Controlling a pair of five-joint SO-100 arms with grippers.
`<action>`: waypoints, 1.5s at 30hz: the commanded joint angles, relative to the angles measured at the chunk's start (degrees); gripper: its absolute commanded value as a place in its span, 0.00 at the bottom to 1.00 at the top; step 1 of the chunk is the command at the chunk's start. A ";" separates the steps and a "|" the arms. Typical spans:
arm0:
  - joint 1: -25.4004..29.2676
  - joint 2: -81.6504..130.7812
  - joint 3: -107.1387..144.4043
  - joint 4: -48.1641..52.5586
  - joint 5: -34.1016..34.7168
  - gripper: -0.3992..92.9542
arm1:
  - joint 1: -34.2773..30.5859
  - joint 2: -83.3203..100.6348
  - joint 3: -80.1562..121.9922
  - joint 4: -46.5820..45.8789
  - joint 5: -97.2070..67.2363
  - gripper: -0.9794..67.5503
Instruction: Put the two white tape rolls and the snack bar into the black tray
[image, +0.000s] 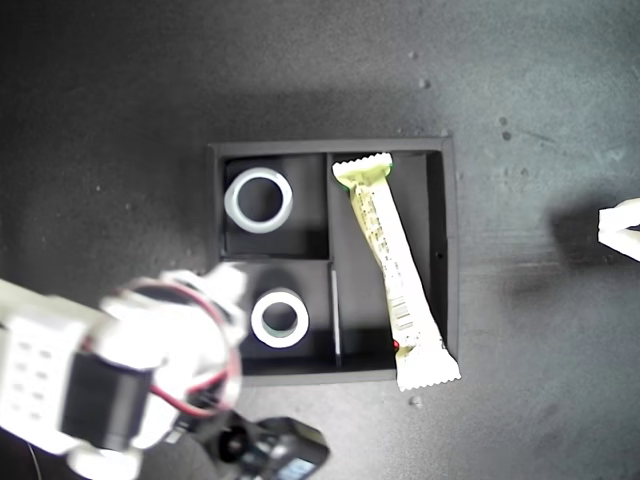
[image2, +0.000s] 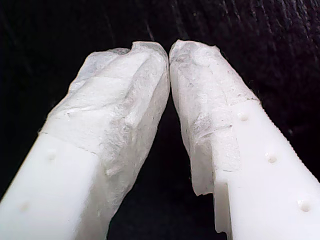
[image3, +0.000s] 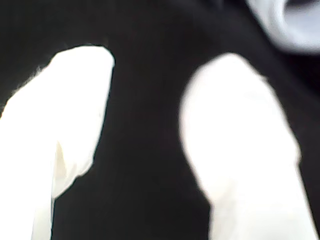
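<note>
- The second wrist view is blurred: the second pincer (image3: 147, 130) shows as two soft white shapes, and a tape roll (image3: 290, 25) is cut off at the edge.
- In the exterior view, an arm (image: 110, 370) is smeared and hides the black tray (image: 448, 240)'s near corner.
- At the exterior view's right edge a white part (image: 622, 228) is cropped.

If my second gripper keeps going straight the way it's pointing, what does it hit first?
Probably bare black surface: between my second gripper's open fingers only black shows. A white tape roll sits off to one side, out of line. The view is blurred, so depth is uncertain.
</note>
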 joint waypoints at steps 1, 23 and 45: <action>-4.22 25.66 18.72 -0.79 0.53 0.02 | 0.88 0.35 0.70 7.12 4.75 0.07; -7.91 87.80 98.96 -31.46 -3.60 0.00 | -1.58 0.35 0.70 20.74 14.33 0.05; -9.32 106.08 117.33 -24.08 -14.77 0.01 | -1.85 0.35 0.70 20.74 14.15 0.05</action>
